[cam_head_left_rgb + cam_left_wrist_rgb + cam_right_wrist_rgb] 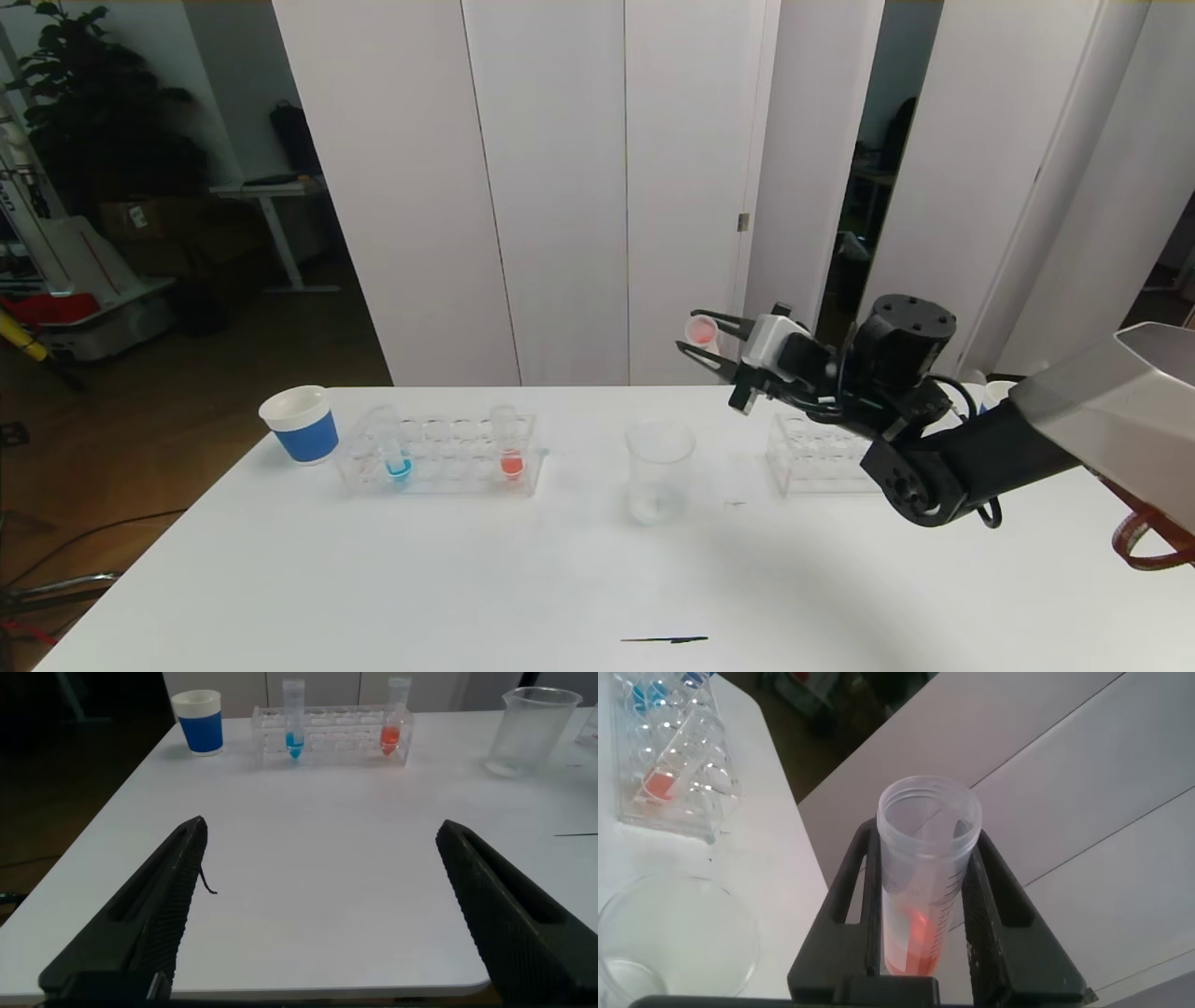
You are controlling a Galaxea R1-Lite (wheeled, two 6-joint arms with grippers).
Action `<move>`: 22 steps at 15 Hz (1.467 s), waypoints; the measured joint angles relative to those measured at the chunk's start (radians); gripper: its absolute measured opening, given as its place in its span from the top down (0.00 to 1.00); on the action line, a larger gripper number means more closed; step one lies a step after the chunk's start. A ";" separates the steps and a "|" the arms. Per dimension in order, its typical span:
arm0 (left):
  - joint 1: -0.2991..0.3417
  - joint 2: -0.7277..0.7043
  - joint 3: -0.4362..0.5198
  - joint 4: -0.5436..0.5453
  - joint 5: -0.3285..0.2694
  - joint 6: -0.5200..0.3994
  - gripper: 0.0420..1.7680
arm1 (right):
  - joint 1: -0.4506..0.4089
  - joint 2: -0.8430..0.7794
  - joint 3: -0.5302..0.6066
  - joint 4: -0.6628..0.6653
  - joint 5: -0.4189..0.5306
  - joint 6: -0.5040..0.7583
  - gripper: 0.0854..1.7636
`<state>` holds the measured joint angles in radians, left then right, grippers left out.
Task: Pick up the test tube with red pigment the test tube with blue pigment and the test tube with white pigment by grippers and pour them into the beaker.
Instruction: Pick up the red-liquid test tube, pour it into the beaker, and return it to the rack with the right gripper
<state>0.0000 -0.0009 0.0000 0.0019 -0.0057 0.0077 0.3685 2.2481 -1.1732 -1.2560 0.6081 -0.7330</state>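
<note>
Black streak mark on near edge of white surface, not task-relevant. Left end effector parked low near front of surface, fingers spread wide, nothing between them; not seen in head view.

Mid surface: beaker upright, centre, looks empty or nearly so, maybe a trace at bottom. To its left, clear rack w/ blue-pigment tube and a red-pigment tube, both upright in slots, well apart. Blue paper cup just beside rack's left end. Second clear rack right of beaker, partly hidden by right arm; white-pigment tube not visible, can't tell where it is.

Right end effector raised above and behind beaker, to its right, clamped on a red tube, tube tilted near horizontal w/ open mouth facing head camera. Little red liquid left, sitting near tube bottom.

Judgement: red pour step, prob. nearly done or about to tip; blue + white still to do.

Risks:
- Tube mouth not clearly over beaker in head view → spill onto surface if tipped further here.
- Smooth slim tube in narrow grip → could slip or rotate.
- Lowering arm toward beaker → could knock the light beaker or the right rack.
</note>
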 joint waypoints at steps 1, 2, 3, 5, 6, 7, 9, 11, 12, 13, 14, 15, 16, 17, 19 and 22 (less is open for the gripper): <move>0.000 0.000 0.000 0.000 0.000 0.000 0.01 | -0.012 0.007 -0.011 0.021 0.017 -0.038 0.71; 0.000 0.000 0.000 0.000 0.000 0.000 0.01 | -0.022 0.014 -0.032 0.045 0.033 -0.075 0.71; 0.000 0.000 0.000 0.000 0.000 0.000 0.01 | -0.029 0.023 -0.056 0.071 0.047 -0.102 0.71; 0.000 0.000 0.000 0.000 0.000 0.000 0.01 | -0.034 0.038 -0.106 0.119 0.054 -0.153 0.71; 0.000 0.000 0.000 -0.001 0.000 0.000 0.01 | -0.035 0.045 -0.134 0.140 0.056 -0.186 0.71; 0.000 0.000 0.000 0.000 0.000 0.000 0.01 | -0.035 0.050 -0.156 0.163 0.056 -0.225 0.71; 0.000 0.000 0.000 -0.001 0.000 0.000 0.01 | -0.033 0.057 -0.175 0.172 0.057 -0.271 0.71; 0.000 0.000 0.000 0.000 0.000 0.000 0.01 | -0.025 0.063 -0.181 0.174 0.056 -0.294 0.71; 0.000 0.000 0.000 0.000 0.000 0.000 0.01 | -0.021 0.069 -0.183 0.174 0.055 -0.309 0.71; 0.000 0.000 0.000 0.000 0.000 0.000 0.01 | -0.016 0.075 -0.186 0.175 0.053 -0.334 0.71; 0.000 0.000 0.000 -0.001 0.000 0.000 0.01 | -0.013 0.081 -0.189 0.176 0.038 -0.361 0.71; 0.000 0.000 0.000 -0.001 0.000 0.000 0.01 | -0.010 0.088 -0.190 0.177 0.007 -0.379 0.71; 0.000 0.000 0.000 0.000 0.000 0.000 0.01 | -0.007 0.093 -0.192 0.179 -0.016 -0.390 0.71; 0.000 0.000 0.000 0.000 0.000 0.000 0.01 | -0.006 0.098 -0.193 0.180 -0.023 -0.400 0.71; 0.000 0.000 0.000 0.000 0.000 0.000 0.01 | -0.002 0.104 -0.194 0.181 -0.025 -0.429 0.71; 0.000 0.000 0.000 -0.001 0.000 0.000 0.01 | 0.002 0.113 -0.201 0.181 -0.024 -0.479 0.71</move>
<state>0.0000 -0.0013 0.0000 0.0013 -0.0057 0.0072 0.3709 2.3611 -1.3738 -1.0751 0.5838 -1.2123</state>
